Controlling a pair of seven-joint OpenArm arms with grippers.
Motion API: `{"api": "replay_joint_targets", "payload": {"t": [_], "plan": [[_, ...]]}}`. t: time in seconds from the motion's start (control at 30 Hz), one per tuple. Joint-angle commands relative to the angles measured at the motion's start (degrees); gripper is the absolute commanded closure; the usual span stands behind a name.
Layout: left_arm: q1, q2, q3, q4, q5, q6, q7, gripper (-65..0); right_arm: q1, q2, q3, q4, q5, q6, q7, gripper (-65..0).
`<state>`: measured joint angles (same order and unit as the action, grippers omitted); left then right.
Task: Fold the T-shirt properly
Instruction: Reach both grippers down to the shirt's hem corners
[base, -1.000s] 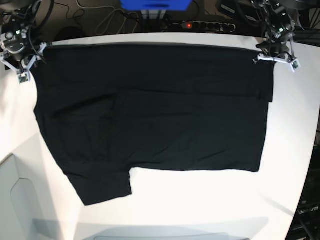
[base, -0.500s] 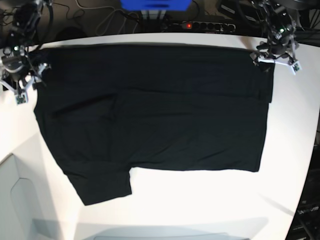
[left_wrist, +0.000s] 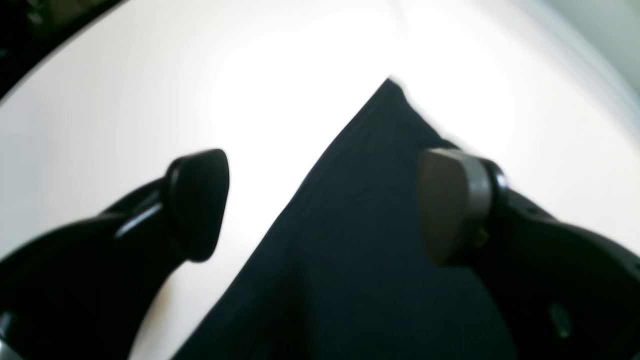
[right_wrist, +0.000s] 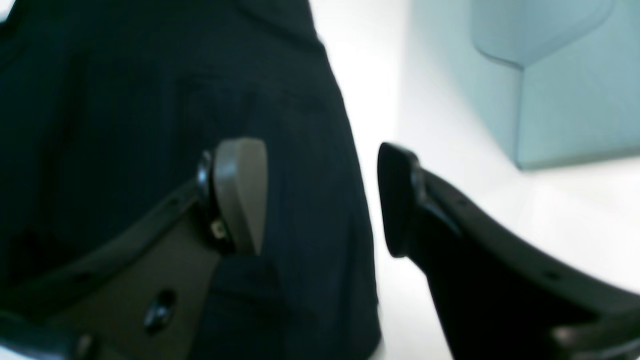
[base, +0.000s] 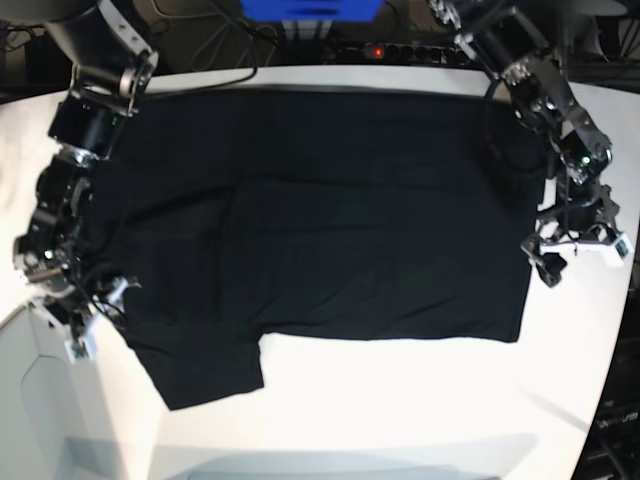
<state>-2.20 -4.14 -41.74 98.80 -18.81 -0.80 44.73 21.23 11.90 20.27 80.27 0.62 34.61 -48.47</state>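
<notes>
Since half a second before, both arms had swung from the table's far corners down along the shirt's sides toward its near edge. The white table (base: 400, 400) carried the T-shirt (base: 300, 230), spread flat over most of it, one sleeve jutting toward the near left. The right gripper (base: 85, 305) hung at the shirt's left edge, jaws spread astride the hem. The left gripper (base: 570, 255) hovered by the near right corner, jaws spread over the cloth's point.
</notes>
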Motion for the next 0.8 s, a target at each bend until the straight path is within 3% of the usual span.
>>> {"api": "replay_joint_targets", "payload": {"t": [0.0,0.17,0.27,0.43,0.63,0.77], "plan": [[-2.7,-1.2,0.1,-1.4,0.2,0.5,-0.8,-56.7,3.2,0.7,0.1,-2.4,0.1,-0.6,2.4,-35.8],[-9.3,-6.1,8.1,-13.5,0.0,0.5,-3.4,-56.7,9.1,2.2,0.1,-18.2,0.1,-6.4,13.7,-35.8],[-11.9,-7.8,12.0,-21.0,0.2,0.5,-8.8,-56.7,11.2,2.7,0.1,-27.0,0.1,-7.8,21.3,-35.8],[-17.8,-12.4,21.1,-35.6,0.2,0.5,-17.6,-56.7,12.7,4.1,-0.6,-40.7,0.1,-13.1,35.1,-35.8],[-25.6,-13.6,26.8,-50.1,0.2,0.5,-25.3,-56.7,13.2,5.9,-8.4,-52.4,0.2,-16.2,45.9,-35.8],[-30.9,-13.6,30.9,-59.6,0.2,0.5,-29.0,-56.7,13.0,4.8,-11.2,-54.4,0.2,-16.3,47.7,-35.7]]}}
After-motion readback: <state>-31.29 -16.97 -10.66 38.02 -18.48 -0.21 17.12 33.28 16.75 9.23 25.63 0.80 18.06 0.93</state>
